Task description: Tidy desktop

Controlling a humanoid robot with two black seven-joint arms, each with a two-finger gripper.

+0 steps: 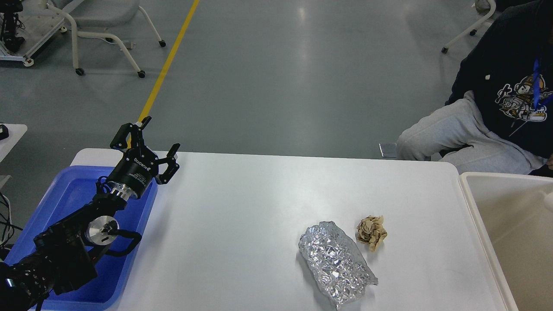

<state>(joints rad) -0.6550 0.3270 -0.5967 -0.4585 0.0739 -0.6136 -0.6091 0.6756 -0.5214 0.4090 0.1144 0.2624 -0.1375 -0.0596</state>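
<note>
the left end effector (159,137) is seen at the middle left of the frame, its two black fingers spread apart and nothing held between them. it is raised at the end of a black arm that enters from the lower left corner, and it is poised over the far right edge of a blue tray (69,194). the tray is set on the left end of the bench (242,224), a wide white tabletop with rounded corners that fills the lower half of the frame. right of centre on the bench, a crumpled lump of silver foil (336,263) is laid, and a small wad of crumpled brown paper (371,233) is placed just beside it, at its upper right. a beige-white bin (475,216) is seen at the lower right edge of the frame, against the bench's right end. behind the bench, at the upper right, a seated person (497,108) in a dark hoodie and grey trousers is shown. the right end effector is not seen.
</note>
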